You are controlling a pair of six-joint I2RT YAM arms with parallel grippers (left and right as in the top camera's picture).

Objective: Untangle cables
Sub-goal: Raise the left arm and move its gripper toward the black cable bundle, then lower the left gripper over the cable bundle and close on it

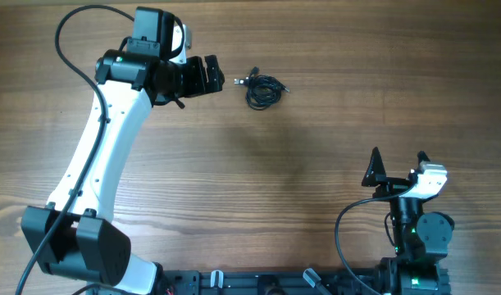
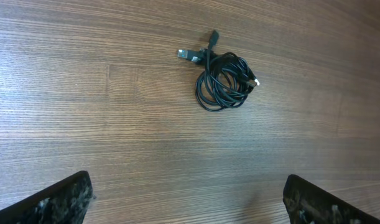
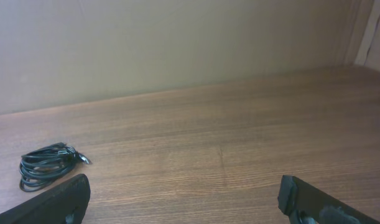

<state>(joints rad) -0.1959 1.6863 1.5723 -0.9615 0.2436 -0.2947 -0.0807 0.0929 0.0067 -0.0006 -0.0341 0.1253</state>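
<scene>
The cables are thin black wires bunched in one small coil with plug ends sticking out, lying on the wooden table at the far middle. They also show in the left wrist view and the right wrist view. My left gripper is open and empty, just left of the coil and apart from it; its fingers frame bare wood in the left wrist view. My right gripper is open and empty near the front right, far from the coil, as the right wrist view shows.
The wooden table spreads between the two arms. The left arm's white link crosses the left side. A plain wall stands behind the table's far edge in the right wrist view.
</scene>
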